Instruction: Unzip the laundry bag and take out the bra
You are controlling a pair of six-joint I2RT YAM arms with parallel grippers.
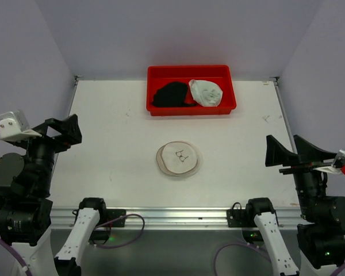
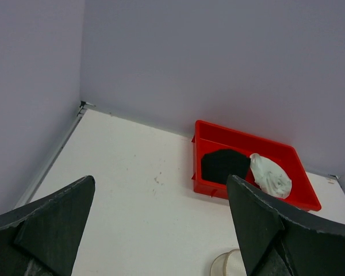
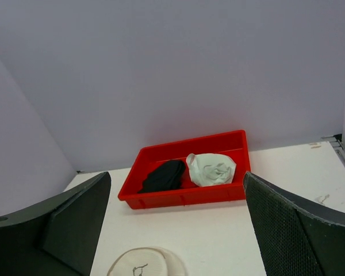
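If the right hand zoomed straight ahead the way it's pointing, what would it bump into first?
Probably the back wall above the red tray, which sits between the fingers of the open right hand in its own camera. The laundry bag lies lower, likely under that line. Depth is hard to judge.

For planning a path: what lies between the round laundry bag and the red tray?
Nothing: only bare white table separates the laundry bag from the red tray, as the top view shows.
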